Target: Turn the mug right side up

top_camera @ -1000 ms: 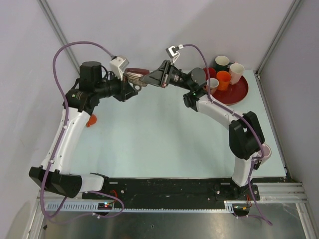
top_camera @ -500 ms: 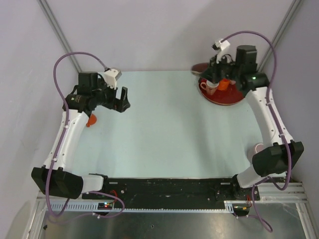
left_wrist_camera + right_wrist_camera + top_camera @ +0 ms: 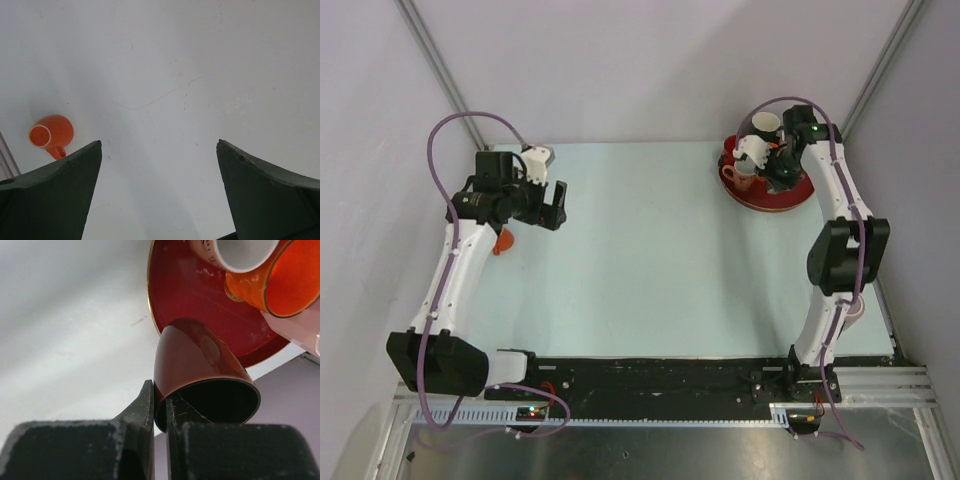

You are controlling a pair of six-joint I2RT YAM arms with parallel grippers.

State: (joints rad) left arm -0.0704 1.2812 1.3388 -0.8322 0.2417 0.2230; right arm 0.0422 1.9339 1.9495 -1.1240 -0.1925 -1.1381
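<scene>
Right wrist view is showing the right hand [image 3: 159,402] pinching the rim of the dark red mug [image 3: 197,362], which is tilting at the edge of the red tray [image 3: 185,295], far right on the desk [image 3: 65,315]. The left hand [image 3: 159,145] is hanging wide open above the desk, near an orange cup [image 3: 51,134].

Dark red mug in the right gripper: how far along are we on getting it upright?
Done: the right gripper pinches the dark red mug by its rim, mouth facing away from the red plate. In hand: the mug is tilted at the plate's edge; contact unclear. Remaining: level it, set it down, release. The left gripper is open, idle.
</scene>
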